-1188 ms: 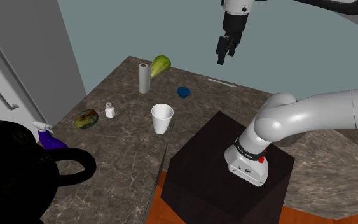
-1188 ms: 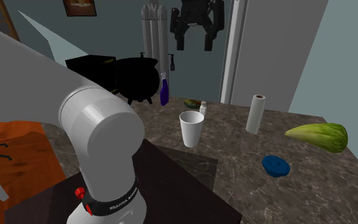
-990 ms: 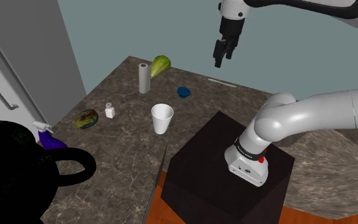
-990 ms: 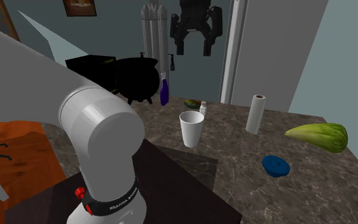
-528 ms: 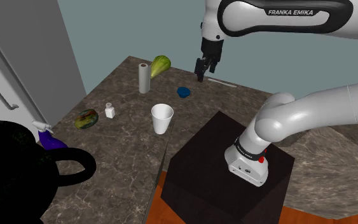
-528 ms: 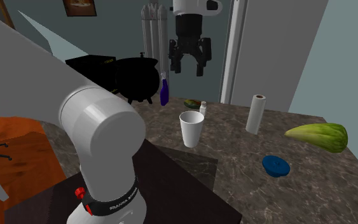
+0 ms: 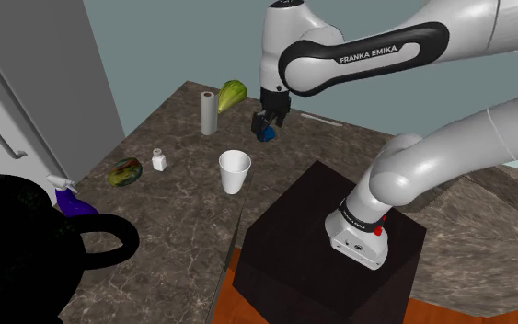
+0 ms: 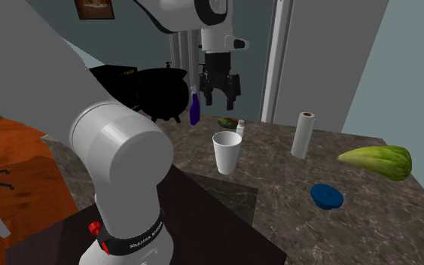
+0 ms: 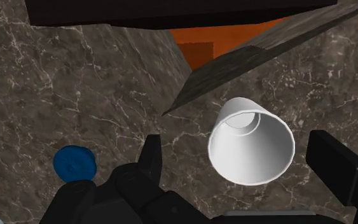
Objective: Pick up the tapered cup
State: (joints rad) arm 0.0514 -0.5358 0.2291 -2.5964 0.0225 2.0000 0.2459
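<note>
Nearest in the shoulder view is the big black pot. Just past the dark stand's corner the white tapered cup (image 7: 235,171) stands upright, mouth up, on the brown marbled countertop (image 7: 174,212). Above and beyond the cup hangs the black gripper (image 8: 221,94), its fingers (image 9: 151,156) spread wide (in the wrist view the cup sits between them, lower down, touched by neither). Farther back lie a blue disc (image 8: 327,196), just behind the gripper in the shoulder view, a paper towel roll (image 7: 209,111) standing on end, and a green fruit (image 7: 231,95) near the teal wall.
</note>
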